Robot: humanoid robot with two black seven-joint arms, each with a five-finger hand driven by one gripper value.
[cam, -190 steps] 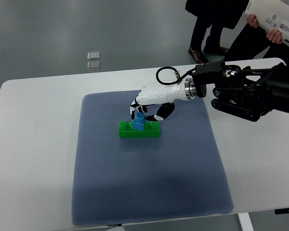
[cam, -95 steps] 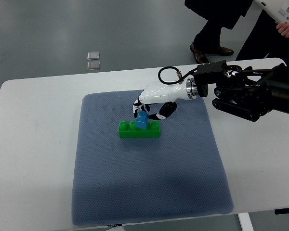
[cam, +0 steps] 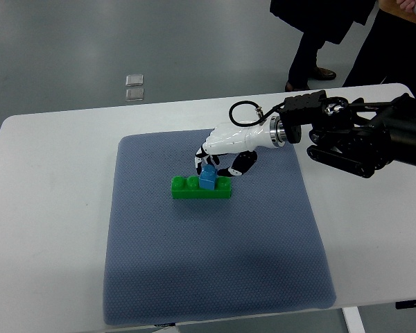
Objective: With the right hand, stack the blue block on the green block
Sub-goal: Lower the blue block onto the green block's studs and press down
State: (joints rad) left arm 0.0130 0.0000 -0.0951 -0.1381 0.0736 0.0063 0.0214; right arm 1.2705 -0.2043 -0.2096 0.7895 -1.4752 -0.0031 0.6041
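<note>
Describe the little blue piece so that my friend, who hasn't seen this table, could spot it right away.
On the white table lies a grey-blue mat; near its far middle sits a long green block. The blue block stands on top of the green one, under the fingers of the right hand. It is the only blue brick, and much shorter than the green.

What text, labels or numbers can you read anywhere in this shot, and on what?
None can be read.
Blue block, green block, mat, table: no print visible.
Right robot hand and its black arm: no legible marking.
Two small clear squares on the floor: too small to tell.
</note>
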